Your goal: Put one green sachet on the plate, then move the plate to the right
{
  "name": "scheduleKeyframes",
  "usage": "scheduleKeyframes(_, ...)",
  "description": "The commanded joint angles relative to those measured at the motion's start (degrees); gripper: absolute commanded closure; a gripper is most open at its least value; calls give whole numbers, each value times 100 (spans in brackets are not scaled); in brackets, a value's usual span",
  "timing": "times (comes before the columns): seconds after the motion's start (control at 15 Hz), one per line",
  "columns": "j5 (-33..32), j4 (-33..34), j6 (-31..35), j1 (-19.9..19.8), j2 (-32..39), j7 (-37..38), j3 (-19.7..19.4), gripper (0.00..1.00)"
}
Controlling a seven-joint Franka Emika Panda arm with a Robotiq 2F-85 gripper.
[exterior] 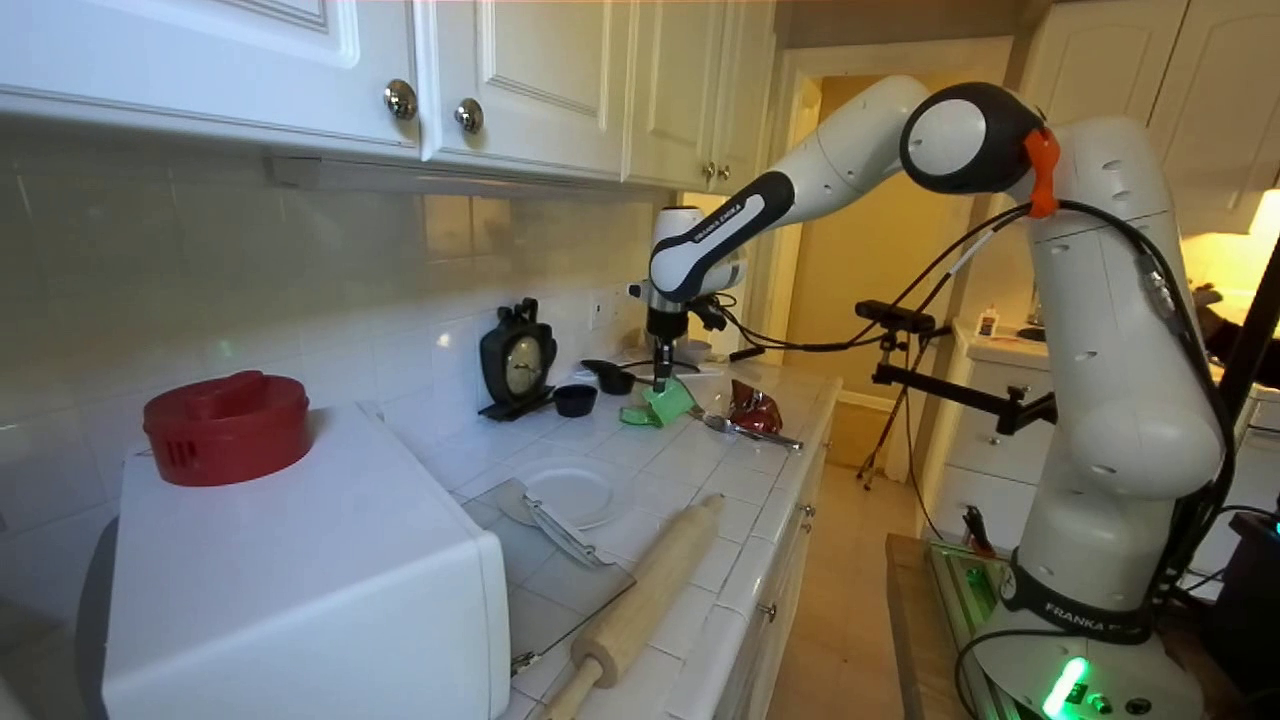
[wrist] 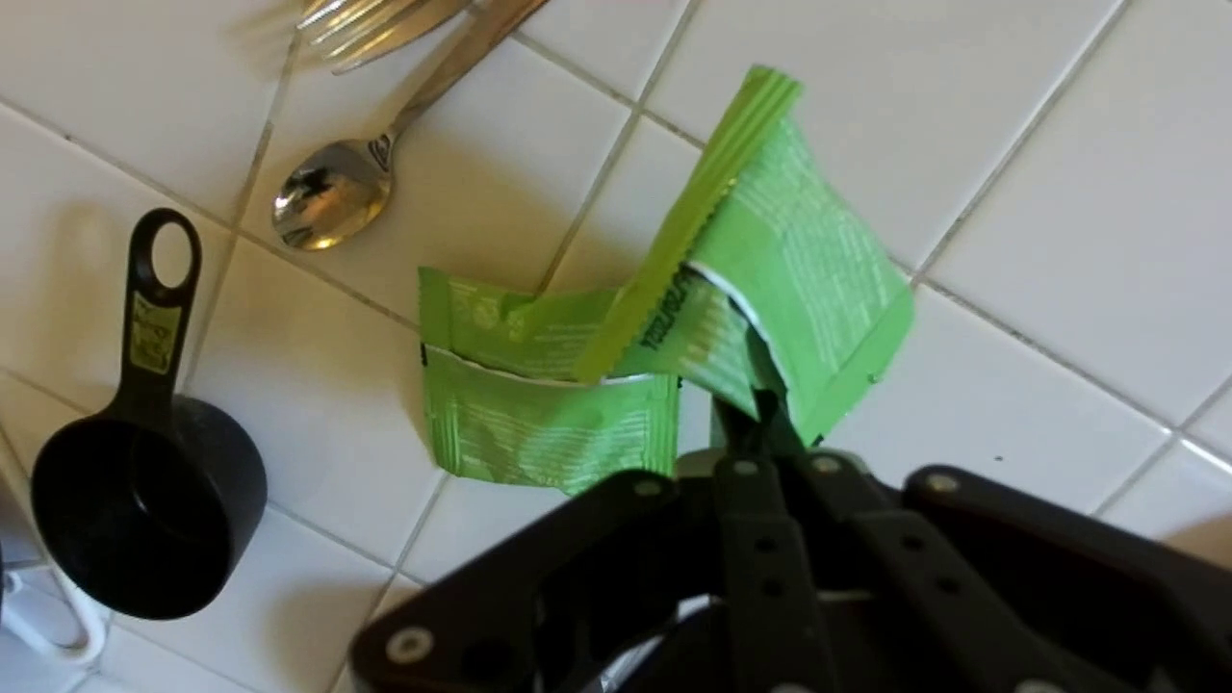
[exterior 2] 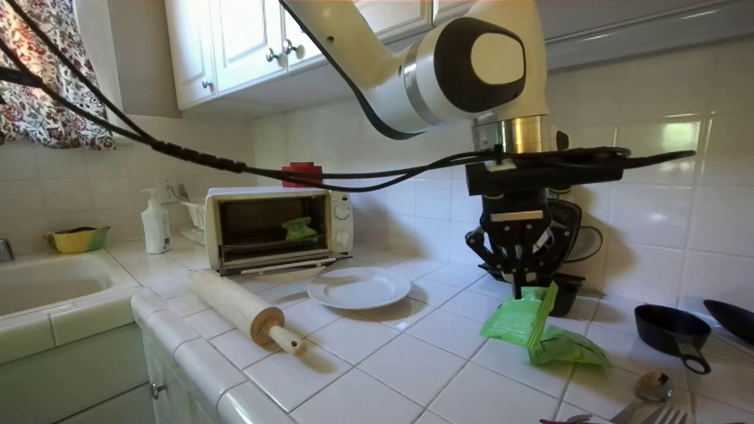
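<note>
Pinching 1 sachet [wrist: 799, 260] near an edge with the gripper [exterior 2: 518, 290], pressing together on creased film. Tilting there, showing a crimped end aslant in the wrist view and hiding the true long axis in the bend. Overlapping the other sachet [wrist: 549, 423] in that same view; being unable to tell resting against it, or on the tiles [exterior 2: 447, 365], from hanging free.

Facing a sideways carry next, by judgement: finding the plate [exterior 2: 359, 288] well apart from the gripper, off toward the oven [exterior 2: 341, 221] and rolling pin [exterior 2: 238, 306], away from the spoon [exterior 2: 654, 387]. Being round, offering no long axis to match, so probably asking only for a centred release at any wrist angle. Likely needing some lift before crossing, for sparing the rim a brush from the low corner. Perhaps risking dragging the other sachet along. Not yet bringing sachet and plate together, so probably sitting early in step 1 of 2, and only afterwards shifting the plate right.
</note>
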Motion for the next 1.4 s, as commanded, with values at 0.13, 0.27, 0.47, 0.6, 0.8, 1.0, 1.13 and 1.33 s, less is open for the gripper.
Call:
scheduleKeyframes(0.13,-141,232,-129,147,141,60,-6,100)
scheduleKeyframes(0.27,-222,428,-159,303,249,127,43,100)
scheduleKeyframes(0.47,-522,750,-254,670,427,304,105,100)
scheduleKeyframes(0.6,-638,938,-311,870,576,342,204,100)
scheduleKeyframes(0.8,-627,1108,-327,1074,790,284,396,100)
scheduleKeyframes(1.0,-691,1205,-336,1272,883,253,529,100)
scheduleKeyframes(1.13,-744,1343,-407,1369,979,105,650,100)
scheduleKeyframes(1.33,-785,1486,-508,1491,1034,-211,862,100)
